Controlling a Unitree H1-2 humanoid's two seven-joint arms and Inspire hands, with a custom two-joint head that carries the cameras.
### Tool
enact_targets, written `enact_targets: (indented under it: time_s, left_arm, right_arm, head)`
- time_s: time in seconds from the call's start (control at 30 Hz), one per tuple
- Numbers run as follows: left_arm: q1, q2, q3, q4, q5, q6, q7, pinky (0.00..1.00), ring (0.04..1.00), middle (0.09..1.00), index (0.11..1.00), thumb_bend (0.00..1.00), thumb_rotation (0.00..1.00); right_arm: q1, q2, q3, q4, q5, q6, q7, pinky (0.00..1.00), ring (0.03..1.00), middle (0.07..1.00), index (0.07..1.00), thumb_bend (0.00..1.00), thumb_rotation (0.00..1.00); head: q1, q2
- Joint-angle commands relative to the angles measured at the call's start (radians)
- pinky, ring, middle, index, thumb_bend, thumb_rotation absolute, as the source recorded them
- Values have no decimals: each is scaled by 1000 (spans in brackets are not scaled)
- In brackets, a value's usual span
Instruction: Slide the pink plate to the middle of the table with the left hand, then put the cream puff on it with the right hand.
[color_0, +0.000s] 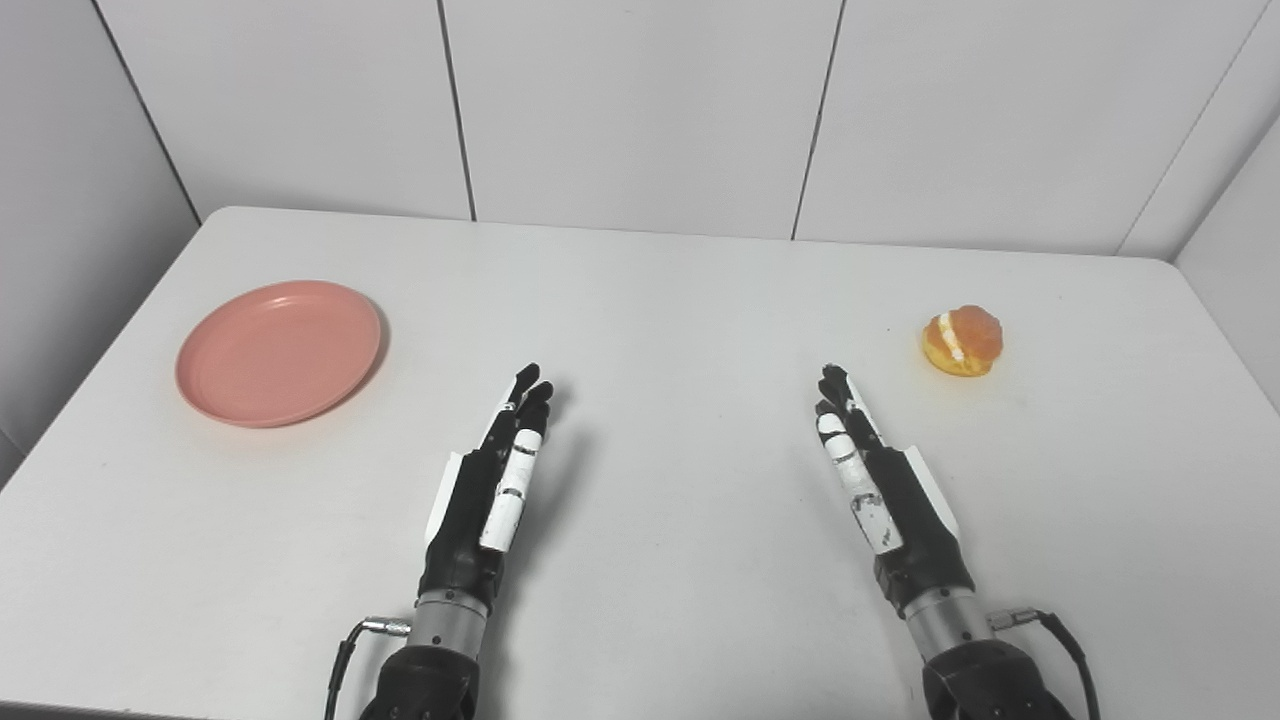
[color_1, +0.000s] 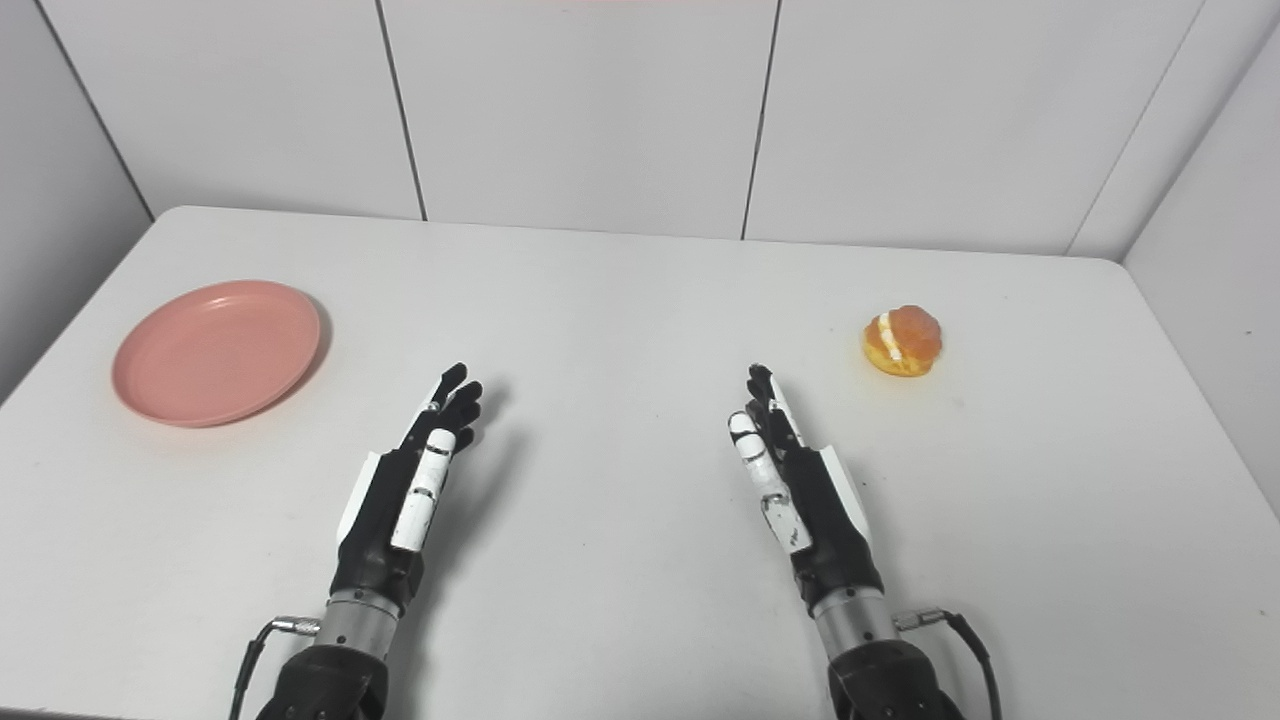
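1. Pink plate (color_0: 278, 353) lies flat at the far left of the surface (color_0: 660, 330), close to that side's edge and well apart from both hands. A push aimed outward rather than toward the middle could send it off the side, and pressing down on the shallow raised rim might tip it up instead of sliding it.
2. Left hand (color_0: 490, 478) hovers low over the near middle of the surface, fingers straight and held close together, holding nothing. It has to cross leftward to reach the plate; arriving too high, it would skim over the rim and shift nothing.
3. Right hand (color_0: 880, 470) mirrors it, fingers extended, empty, near the cream puff (color_0: 962, 340) but not touching it.
4. The cream puff sits at the far right, tilted so its white filling shows (it looks soft). Too firm a squeeze could crush it or smear the filling, and its rounded shape could roll away from a glancing touch. Placing it before the plate is centred would miss the target.
5. No brand, label or writing is legible anywhere.
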Motion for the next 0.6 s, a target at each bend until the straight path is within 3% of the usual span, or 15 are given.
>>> enact_targets:
  time_s: [0.0, 0.57]
  left_arm:
    - [31, 25, -1, -27, -8, -37, 0, 944, 940, 936, 930, 425, 1000]
    - [31, 27, -2, -31, -4, -33, -1, 946, 942, 939, 932, 425, 1000]
  right_arm:
    - [-29, 4, -4, -31, 2, 1, -4, 995, 989, 1000, 1000, 215, 1000]
    - [-30, 2, -4, -29, 2, -5, -3, 982, 985, 1000, 1000, 214, 1000]
  head:
    - [0, 0]
    - [1, 0]
